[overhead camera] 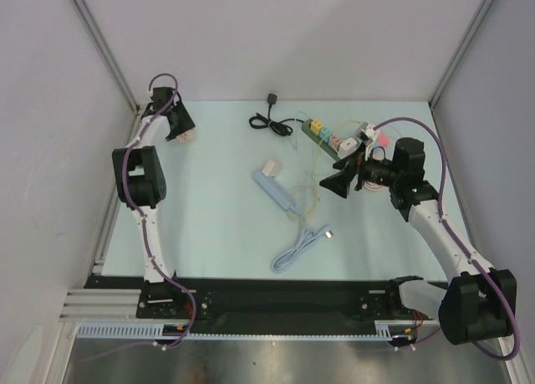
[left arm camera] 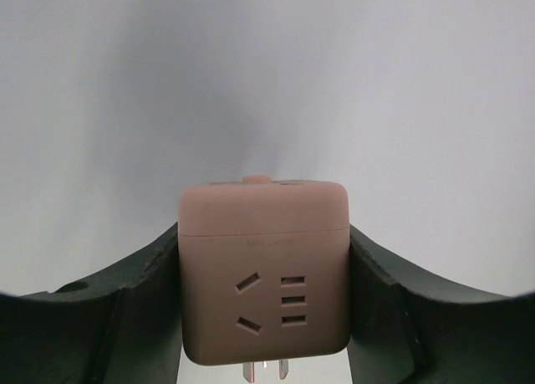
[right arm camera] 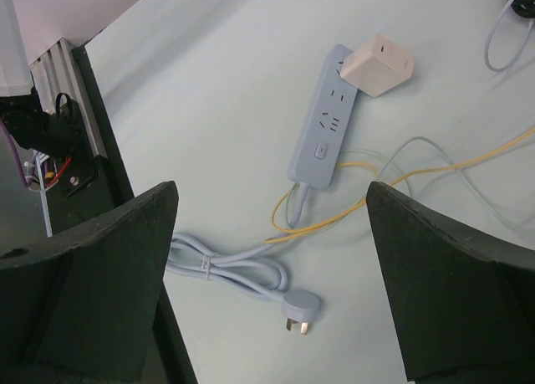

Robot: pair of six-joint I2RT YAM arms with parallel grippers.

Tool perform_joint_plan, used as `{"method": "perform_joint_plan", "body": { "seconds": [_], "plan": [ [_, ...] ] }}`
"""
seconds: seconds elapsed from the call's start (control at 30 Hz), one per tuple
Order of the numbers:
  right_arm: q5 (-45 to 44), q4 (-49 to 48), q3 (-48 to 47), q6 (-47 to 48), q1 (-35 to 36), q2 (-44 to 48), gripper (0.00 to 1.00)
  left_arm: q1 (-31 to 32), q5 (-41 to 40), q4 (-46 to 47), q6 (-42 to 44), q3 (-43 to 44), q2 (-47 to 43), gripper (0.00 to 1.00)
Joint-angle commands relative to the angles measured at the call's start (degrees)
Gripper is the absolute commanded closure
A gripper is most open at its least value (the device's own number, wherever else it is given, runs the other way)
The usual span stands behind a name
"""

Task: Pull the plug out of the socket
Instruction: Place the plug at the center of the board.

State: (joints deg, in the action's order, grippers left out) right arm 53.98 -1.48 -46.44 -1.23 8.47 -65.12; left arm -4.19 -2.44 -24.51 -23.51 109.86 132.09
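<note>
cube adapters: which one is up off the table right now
The pinkish adapter clamped in the left end effector, prongs bare. The other adapter sits on the end of the blue power strip.

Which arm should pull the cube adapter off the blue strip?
Right. The right gripper is open, facing the blue strip and its cube adapter; the left gripper is far off, shut on a pink cube.

A black cord lies coiled at the table's twelve o'clock. A green power strip sits at its two o'clock, with thin yellow wires trailing toward six.
</note>
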Motion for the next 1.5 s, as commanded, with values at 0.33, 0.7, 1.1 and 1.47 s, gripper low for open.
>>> {"method": "perform_joint_plan", "body": {
  "seconds": [0.33,0.7,1.1,1.47],
  "plan": [
    [2.01,0.51,-2.96,1.15,-1.87,0.52,0.00,-4.07,-1.61,-11.26,-2.86,18.81,10.29,0.95],
    [2.63,1.21,-3.57,1.15,-2.93,1.31,0.00,-4.96,1.03,-12.49,-4.97,20.48,13.02,0.53],
    [2.80,1.30,-3.14,2.54,-3.02,2.63,0.00,-5.04,1.73,-8.19,-0.67,15.21,2.48,0.07],
    [2.80,0.33,-1.91,3.69,-3.02,3.60,0.00,-2.85,13.41,-3.10,0.14,4.58,-2.80,0.01]
  ]
}}
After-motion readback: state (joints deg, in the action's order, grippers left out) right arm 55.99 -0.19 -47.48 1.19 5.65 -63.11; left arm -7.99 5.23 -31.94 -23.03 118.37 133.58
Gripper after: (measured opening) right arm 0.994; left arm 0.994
